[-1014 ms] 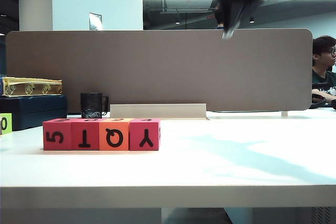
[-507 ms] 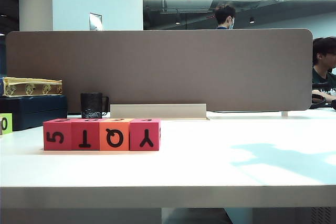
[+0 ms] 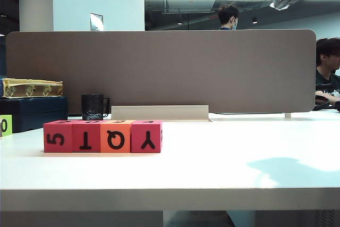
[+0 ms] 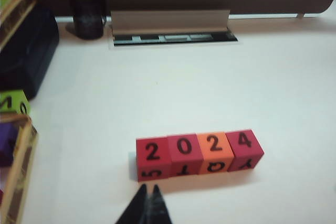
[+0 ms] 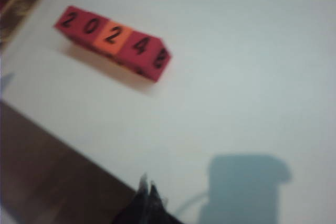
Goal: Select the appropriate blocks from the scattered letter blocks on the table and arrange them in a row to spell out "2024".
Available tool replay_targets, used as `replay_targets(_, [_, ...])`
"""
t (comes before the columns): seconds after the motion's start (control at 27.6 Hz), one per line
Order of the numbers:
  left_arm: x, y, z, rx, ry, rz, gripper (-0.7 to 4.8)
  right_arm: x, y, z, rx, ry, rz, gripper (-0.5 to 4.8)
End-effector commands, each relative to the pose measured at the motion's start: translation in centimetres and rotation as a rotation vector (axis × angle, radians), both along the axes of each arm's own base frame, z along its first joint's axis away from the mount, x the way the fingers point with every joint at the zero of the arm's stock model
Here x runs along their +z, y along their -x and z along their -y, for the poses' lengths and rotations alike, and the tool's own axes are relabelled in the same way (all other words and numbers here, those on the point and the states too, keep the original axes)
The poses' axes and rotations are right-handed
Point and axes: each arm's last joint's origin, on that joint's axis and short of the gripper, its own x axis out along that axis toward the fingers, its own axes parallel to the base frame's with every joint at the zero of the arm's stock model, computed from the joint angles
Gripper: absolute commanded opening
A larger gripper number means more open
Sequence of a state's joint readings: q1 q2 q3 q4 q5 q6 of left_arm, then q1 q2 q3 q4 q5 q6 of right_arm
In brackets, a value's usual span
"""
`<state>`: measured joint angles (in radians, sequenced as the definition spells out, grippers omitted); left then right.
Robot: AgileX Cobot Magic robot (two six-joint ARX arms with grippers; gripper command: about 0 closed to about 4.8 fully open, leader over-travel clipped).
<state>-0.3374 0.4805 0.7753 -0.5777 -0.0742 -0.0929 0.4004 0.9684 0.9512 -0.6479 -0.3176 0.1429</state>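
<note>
The four small foam cube blocks [image 4: 198,153], three pinkish-red and one orange, sit touching in a row on the white flat table [image 4: 273,93], left of centre, tops reading 2024. Arrangement judged complete. Left gripper [image 4: 148,191] and right gripper [image 5: 147,186] hang above, fingers closed, empty.
</note>
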Motion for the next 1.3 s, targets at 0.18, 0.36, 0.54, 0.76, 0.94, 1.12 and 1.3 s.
replay_targets(0.18, [-1.4, 0.4, -0.1, 0.01, 0.034, -0.014, -0.06, -0.7, 0.6, -1.0, 0.083, -0.034, -0.021, -0.05])
replay_targets(0.36, [-1.6, 0.2, -0.2, 0.036, -0.028, 0.011, -0.06, -1.9, 0.9, -1.1, 0.061, 0.04, 0.021, -0.04])
replay_targets(0.54, [-2.9, -0.4, -0.1, 0.057, -0.111, 0.005, -0.06, -4.7, 0.8, -1.0, 0.032, 0.092, 0.028, -0.04])
replay_targets(0.76, [-4.7, -0.3, -0.1, 0.042, -0.132, -0.115, -0.06, -6.2, 1.1, -0.8, 0.032, 0.13, -0.045, -0.04])
replay_targets(0.94, [-4.8, -0.3, -0.1, 0.042, -0.134, -0.121, -0.05, -6.2, 1.1, -0.8, 0.033, 0.129, -0.043, -0.04])
replay_targets(1.12, [-4.8, -0.3, -0.1, 0.042, -0.135, -0.121, -0.05, -6.2, 1.1, -0.8, 0.033, 0.129, -0.043, -0.04])
replay_targets(1.3, [-4.8, -0.3, -0.1, 0.042, -0.134, -0.121, -0.06, -6.2, 1.1, -0.8, 0.033, 0.129, -0.043, -0.04])
